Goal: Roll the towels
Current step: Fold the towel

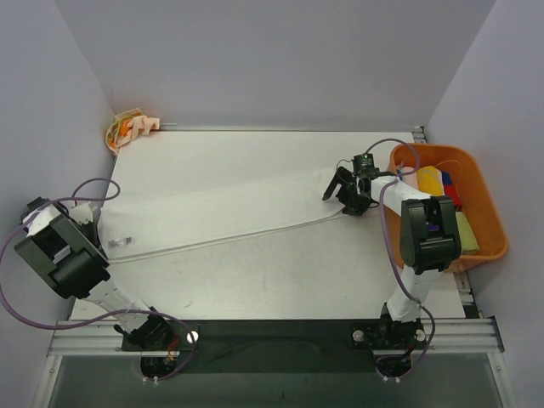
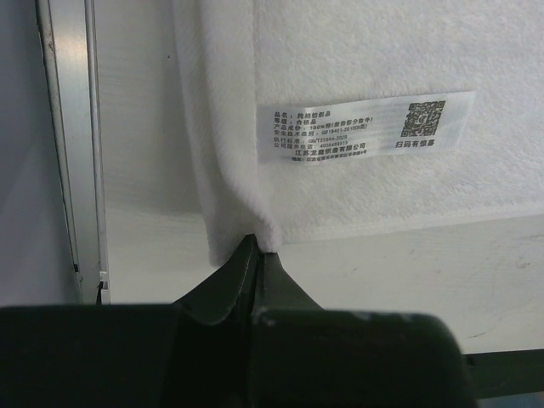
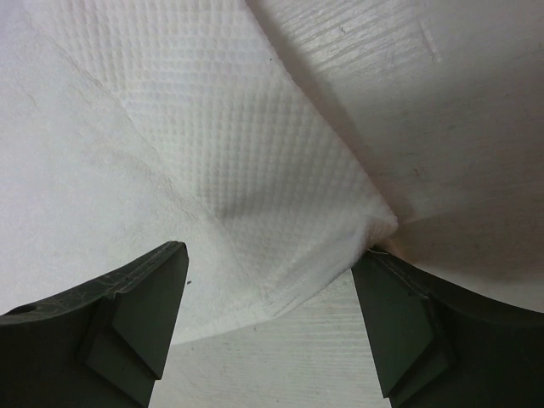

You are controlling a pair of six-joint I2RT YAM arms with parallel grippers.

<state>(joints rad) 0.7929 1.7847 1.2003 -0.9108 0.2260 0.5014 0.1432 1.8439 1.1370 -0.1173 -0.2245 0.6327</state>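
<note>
The large white towel point(image 1: 238, 191) lies spread flat on the white table point(image 1: 297, 272). My left gripper point(image 1: 100, 240) is at its near-left corner. In the left wrist view the jaws point(image 2: 255, 245) are shut on the corner of the towel point(image 2: 365, 59), which carries a printed label point(image 2: 365, 123). My right gripper point(image 1: 338, 194) is open over the towel's right corner. In the right wrist view that corner point(image 3: 212, 153) lies between the spread fingers point(image 3: 270, 257), its tip touching the right finger. A cream towel with orange blotches point(image 1: 132, 127) lies crumpled at the back left corner.
An orange plastic bin point(image 1: 489, 217) stands at the right edge and holds small coloured rolled towels point(image 1: 433, 180). A metal rail point(image 2: 72, 144) runs along the table's left edge. Walls close in on the left, back and right.
</note>
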